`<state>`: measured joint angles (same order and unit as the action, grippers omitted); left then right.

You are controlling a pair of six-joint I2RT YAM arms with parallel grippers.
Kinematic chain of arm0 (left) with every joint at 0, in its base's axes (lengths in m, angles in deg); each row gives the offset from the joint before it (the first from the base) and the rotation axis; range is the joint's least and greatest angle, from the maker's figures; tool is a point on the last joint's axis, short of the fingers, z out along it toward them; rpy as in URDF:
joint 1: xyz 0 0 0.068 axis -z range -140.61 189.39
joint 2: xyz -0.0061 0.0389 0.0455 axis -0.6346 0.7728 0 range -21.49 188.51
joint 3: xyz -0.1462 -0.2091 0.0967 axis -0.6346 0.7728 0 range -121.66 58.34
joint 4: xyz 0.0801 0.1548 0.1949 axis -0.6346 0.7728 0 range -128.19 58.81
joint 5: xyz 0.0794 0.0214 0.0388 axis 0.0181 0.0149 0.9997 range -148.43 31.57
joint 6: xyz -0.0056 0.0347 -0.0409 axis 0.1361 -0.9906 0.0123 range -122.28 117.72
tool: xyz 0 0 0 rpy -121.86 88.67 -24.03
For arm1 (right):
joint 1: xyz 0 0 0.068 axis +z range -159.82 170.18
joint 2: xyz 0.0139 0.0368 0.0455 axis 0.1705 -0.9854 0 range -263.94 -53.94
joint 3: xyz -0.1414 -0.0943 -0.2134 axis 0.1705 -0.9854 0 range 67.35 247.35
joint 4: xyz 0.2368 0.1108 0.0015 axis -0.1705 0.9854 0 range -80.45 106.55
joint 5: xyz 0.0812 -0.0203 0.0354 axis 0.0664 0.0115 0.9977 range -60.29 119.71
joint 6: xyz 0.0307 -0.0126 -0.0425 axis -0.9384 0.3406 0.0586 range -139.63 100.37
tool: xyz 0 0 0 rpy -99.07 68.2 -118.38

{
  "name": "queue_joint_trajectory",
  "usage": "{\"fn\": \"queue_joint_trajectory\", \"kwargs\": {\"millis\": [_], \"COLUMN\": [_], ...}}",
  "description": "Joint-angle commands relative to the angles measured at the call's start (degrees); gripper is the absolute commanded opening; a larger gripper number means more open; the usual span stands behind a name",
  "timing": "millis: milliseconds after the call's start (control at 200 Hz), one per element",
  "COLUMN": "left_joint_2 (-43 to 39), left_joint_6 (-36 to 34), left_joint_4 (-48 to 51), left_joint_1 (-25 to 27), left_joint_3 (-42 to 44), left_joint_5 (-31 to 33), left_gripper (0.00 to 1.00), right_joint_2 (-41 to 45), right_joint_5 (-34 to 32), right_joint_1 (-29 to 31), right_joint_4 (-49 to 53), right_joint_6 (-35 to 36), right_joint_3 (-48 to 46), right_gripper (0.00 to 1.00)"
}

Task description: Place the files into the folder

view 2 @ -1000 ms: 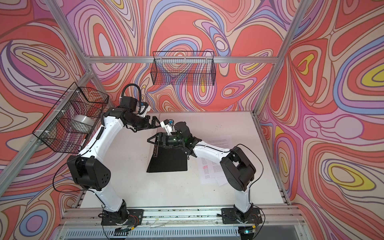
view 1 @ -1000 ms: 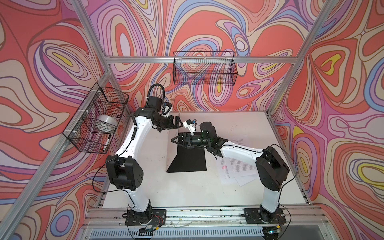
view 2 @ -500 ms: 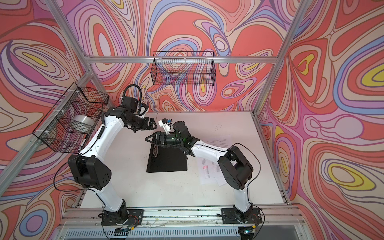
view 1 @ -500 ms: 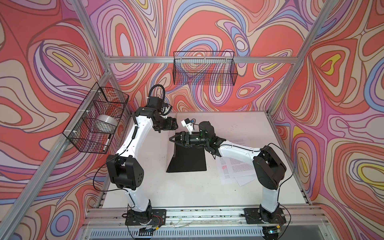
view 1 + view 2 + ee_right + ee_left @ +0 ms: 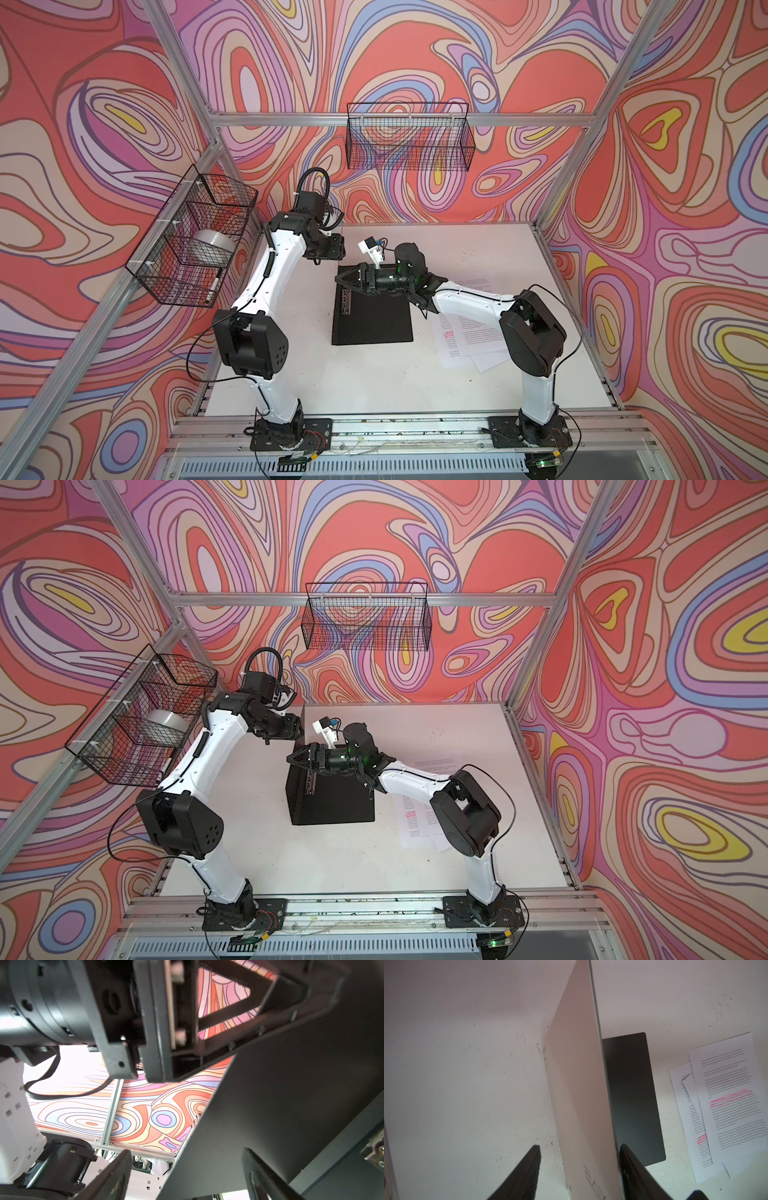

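Straddling upright cover of folder (image 5: 575, 1084), L gripper (image 5: 579, 1145) had jaws mid-wide, not clamped | R gripper (image 5: 187, 1150) jaws were wide, cover btwn | files (image 5: 469, 332) lay on table (image 5: 374, 395) at folder's 3 o'clock.

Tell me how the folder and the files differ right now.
The folder is open with one cover standing up off the table; the files lie flat. The folder is black inside and pale outside; the files are white sheets with black text and pink highlighted lines. The folder is one piece; the files are several loose, overlapping sheets. Both rest on the white table, side by side and apart.
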<state>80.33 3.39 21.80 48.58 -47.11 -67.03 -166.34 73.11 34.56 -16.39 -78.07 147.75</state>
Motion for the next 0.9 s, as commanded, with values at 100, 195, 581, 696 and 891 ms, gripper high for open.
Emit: {"fn": "queue_joint_trajectory", "kwargs": {"millis": [100,195,581,696,891], "left_joint_2": [0.9,0.5,-2.0,-3.0,-4.2], "left_joint_6": [-1.9,-2.5,-3.3,-2.6,-0.6], "left_joint_4": [2.9,2.7,1.4,0.2,-0.6], "left_joint_1": [0.3,0.2,-1.9,-2.5,-4.0], "left_joint_3": [-0.5,0.1,4.8,6.7,8.3], "left_joint_5": [5.5,7.2,8.6,8.6,7.8], "left_gripper": [0.34,0.26,0.0,0.0,0.0], "right_joint_2": [-0.5,0.4,7.9,10.0,10.6], "right_joint_5": [1.0,0.4,-12.8,-15.0,-19.4], "right_joint_1": [0.4,0.4,0.4,0.3,0.3], "right_joint_4": [-1.9,0.2,23.8,26.4,31.8], "right_joint_6": [0.0,1.6,14.6,16.0,17.8], "right_joint_3": [0.9,0.2,-4.4,-6.4,-7.6], "right_gripper": [0.87,0.87,0.85,0.84,0.83]}}
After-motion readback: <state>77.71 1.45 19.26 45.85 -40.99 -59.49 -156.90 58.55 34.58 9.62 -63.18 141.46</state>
